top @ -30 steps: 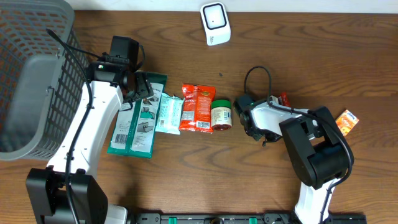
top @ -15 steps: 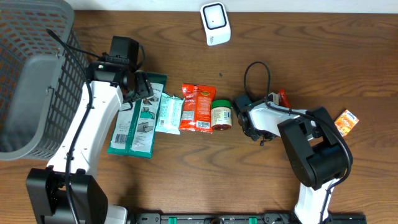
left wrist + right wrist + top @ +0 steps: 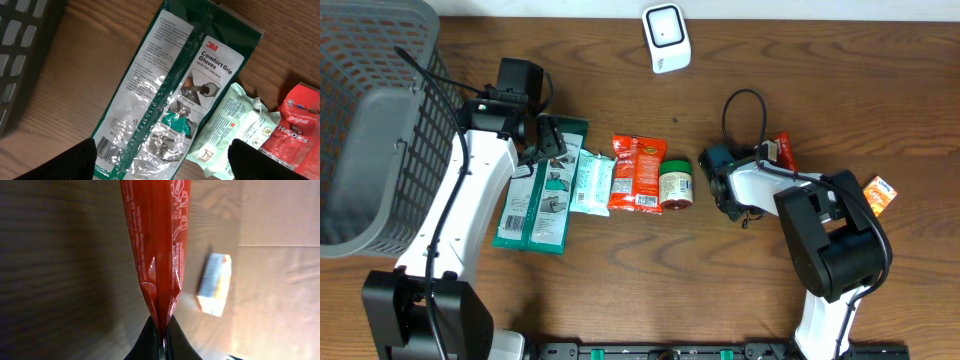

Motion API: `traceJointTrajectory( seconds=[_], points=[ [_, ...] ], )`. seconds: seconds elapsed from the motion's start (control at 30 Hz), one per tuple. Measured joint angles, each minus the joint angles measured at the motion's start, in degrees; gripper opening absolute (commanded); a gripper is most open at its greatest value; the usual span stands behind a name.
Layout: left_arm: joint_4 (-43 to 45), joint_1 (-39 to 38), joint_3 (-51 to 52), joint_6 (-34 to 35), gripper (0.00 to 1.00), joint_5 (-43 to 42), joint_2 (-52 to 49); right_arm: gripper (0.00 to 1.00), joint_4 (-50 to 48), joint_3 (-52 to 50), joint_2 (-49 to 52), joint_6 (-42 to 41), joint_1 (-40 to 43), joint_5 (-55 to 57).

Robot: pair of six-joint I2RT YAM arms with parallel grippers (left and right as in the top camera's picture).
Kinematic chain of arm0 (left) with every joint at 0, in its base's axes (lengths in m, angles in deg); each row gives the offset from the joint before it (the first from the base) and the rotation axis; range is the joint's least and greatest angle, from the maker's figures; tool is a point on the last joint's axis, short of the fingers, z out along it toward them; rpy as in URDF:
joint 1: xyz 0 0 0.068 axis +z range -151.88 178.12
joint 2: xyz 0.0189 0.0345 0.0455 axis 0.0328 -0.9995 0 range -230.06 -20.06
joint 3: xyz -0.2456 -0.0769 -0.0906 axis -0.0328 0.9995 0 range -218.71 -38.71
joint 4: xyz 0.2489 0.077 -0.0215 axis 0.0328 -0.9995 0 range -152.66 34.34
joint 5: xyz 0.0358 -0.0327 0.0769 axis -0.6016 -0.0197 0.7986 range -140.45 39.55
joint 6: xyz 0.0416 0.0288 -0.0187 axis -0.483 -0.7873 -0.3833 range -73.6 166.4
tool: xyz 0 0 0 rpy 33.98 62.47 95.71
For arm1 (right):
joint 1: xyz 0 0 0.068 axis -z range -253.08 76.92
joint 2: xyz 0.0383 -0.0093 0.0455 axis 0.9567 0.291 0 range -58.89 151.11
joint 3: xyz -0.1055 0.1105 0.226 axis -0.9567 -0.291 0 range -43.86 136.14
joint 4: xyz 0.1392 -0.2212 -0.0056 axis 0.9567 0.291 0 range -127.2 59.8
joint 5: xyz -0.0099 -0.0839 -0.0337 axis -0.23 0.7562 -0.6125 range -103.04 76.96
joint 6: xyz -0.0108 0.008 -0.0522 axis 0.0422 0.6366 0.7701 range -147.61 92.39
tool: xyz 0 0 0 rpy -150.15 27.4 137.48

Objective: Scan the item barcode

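The right hand point(image 3: 161, 332), pinching a red packet point(image 3: 157, 245) by its edge, has shifted it farther right of the jar point(image 3: 676, 187) than a second ago. Left of the jar, the left hand point(image 3: 548, 140) hangs spread and unmoved over the green glove pack point(image 3: 165, 100) on the counter point(image 3: 620, 280).

Worktop: brown wood-grain worktop point(image 3: 620, 290), smooth, low sheen.
Between the right jaws: red plastic-film pouch point(image 3: 157, 240), glossy, creased along its seam.
Beyond those jaws: small orange-and-white carton point(image 3: 215, 282), apparently card, matt; blurred.
Below the left jaws: long green plastic glove packet point(image 3: 165, 100), glossy, its crinkled clear film catching light.
Right of it: pale green film sachet point(image 3: 235, 130), satin, wrinkled.
Left of those jaws: grey plastic lattice basket point(image 3: 30, 25), matt.
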Motion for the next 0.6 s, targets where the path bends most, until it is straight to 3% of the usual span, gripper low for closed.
traceJointTrajectory(
  seconds=[0.33,0.6],
  points=[
    [0.0,0.0,0.0,0.0,0.84,0.0,0.0,0.14,-0.9,0.1,0.0,-0.1,0.0,-5.7],
    [0.0,0.0,0.0,0.0,0.84,0.0,0.0,0.14,-1.0,1.1,-0.2,0.1,0.0,-7.2]
  ],
)
